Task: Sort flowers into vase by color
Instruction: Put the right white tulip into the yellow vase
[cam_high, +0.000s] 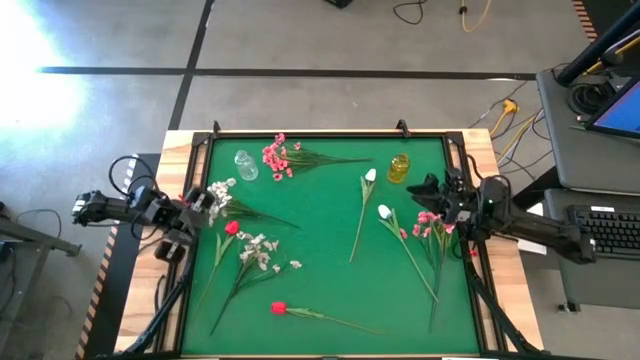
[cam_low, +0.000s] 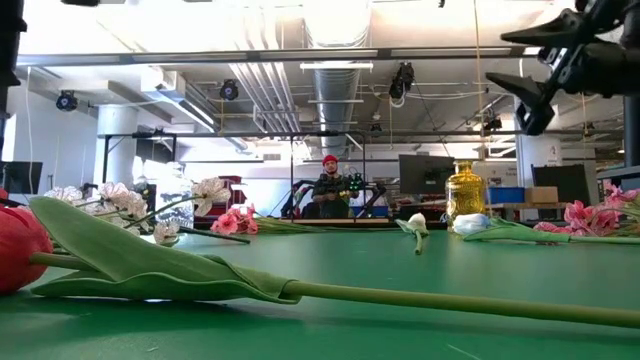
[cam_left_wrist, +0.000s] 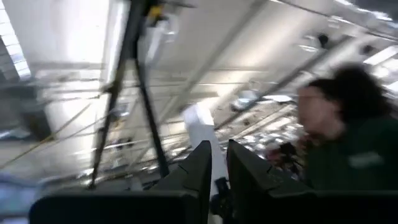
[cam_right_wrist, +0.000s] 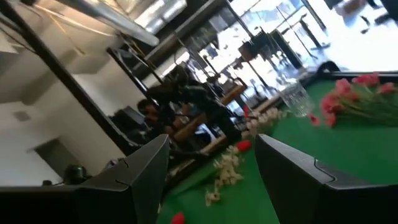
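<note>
Flowers lie flat on the green mat (cam_high: 330, 290): a pink spray (cam_high: 285, 155) at the far side, two white tulip buds (cam_high: 370, 177) (cam_high: 384, 212), pink blossoms (cam_high: 430, 225) at the right, two red buds (cam_high: 232, 228) (cam_high: 278, 308) and white sprays (cam_high: 258, 250) (cam_high: 220, 190). A clear glass vase (cam_high: 245, 165) and a yellow vase (cam_high: 399, 168) stand upright at the far side. My left gripper (cam_high: 212, 203) (cam_left_wrist: 219, 171) is raised at the mat's left edge, shut and holding nothing. My right gripper (cam_high: 420, 188) (cam_right_wrist: 211, 168) hangs open above the mat's right side, nothing between its fingers.
The mat has a black raised frame (cam_high: 330, 133) on a wooden table. A person (cam_left_wrist: 348, 124) shows in the left wrist view, and another (cam_low: 330, 185) sits beyond the far edge. The near red bud (cam_low: 15, 250) and its leaf fill the low view's foreground.
</note>
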